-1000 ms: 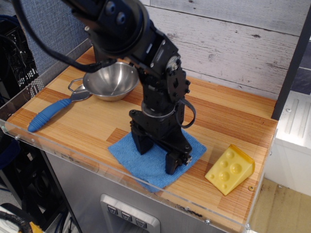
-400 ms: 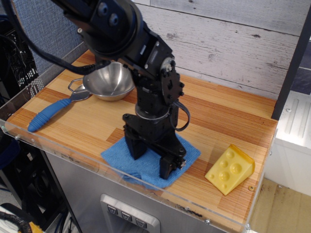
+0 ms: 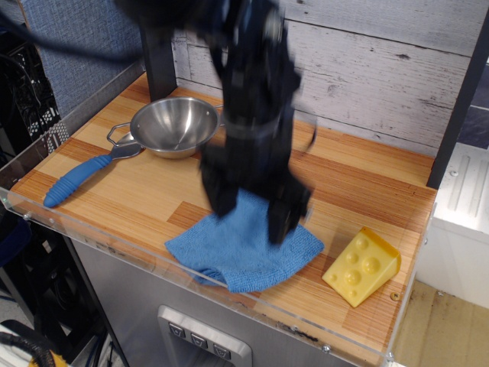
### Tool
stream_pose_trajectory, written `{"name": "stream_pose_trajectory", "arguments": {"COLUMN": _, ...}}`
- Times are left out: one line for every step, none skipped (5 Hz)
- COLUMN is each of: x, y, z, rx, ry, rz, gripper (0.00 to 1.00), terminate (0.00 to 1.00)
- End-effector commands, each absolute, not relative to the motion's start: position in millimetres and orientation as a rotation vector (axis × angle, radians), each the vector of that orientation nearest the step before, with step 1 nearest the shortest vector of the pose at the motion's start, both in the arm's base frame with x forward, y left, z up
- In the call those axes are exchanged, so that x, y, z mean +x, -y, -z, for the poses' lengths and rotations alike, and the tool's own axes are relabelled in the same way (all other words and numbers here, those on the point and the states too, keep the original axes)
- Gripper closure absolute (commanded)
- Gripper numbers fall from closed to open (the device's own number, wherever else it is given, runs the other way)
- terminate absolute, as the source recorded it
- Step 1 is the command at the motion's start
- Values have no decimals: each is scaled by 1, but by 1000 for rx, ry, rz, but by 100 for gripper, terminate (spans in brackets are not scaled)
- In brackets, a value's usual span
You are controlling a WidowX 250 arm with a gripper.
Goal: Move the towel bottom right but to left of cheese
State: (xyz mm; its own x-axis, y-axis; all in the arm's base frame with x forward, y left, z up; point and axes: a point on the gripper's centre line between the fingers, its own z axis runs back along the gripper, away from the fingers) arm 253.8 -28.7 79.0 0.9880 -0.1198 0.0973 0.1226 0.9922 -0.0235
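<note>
towel point(image 3: 244, 248): near edge, just left of cheese point(image 3: 361, 266), rumpled
gripper point(image 3: 252, 214): blurred, above towel, fingers spread, holding nothing
progress: placement looks done; only retreat left

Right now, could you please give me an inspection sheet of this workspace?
Surface: wooden counter with a clear plastic edge guard.
Job's things: blue towel lies rumpled near the front edge, left of the yellow cheese, apart from it.
Clutter: metal bowl at rear left; blue-handled utensil beside it.
Gripper: gripper motion-blurred, over the towel's rear part; fingers spread, contact unclear.
Cables: black cable looping off the arm.
Surroundings: whitewashed plank wall behind; dark rack at left.
</note>
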Motion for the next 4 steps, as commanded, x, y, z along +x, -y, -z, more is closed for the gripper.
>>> {"name": "stream_pose_trajectory", "arguments": {"x": 270, "y": 12, "z": -150, "rx": -82, "ry": 273, "rz": 44, "gripper": 0, "terminate": 0}}
{"name": "stream_pose_trajectory", "arguments": {"x": 269, "y": 7, "z": -159, "rx": -27, "ry": 236, "rz": 29, "gripper": 0, "terminate": 0}}
{"name": "stream_pose_trajectory", "arguments": {"x": 269, "y": -4, "z": -164, "rx": -15, "ry": 200, "rz": 19, "gripper": 0, "terminate": 0}}
{"name": "stream_pose_trajectory", "arguments": {"x": 270, "y": -10, "z": -167, "rx": -14, "ry": 199, "rz": 20, "gripper": 0, "terminate": 0}}
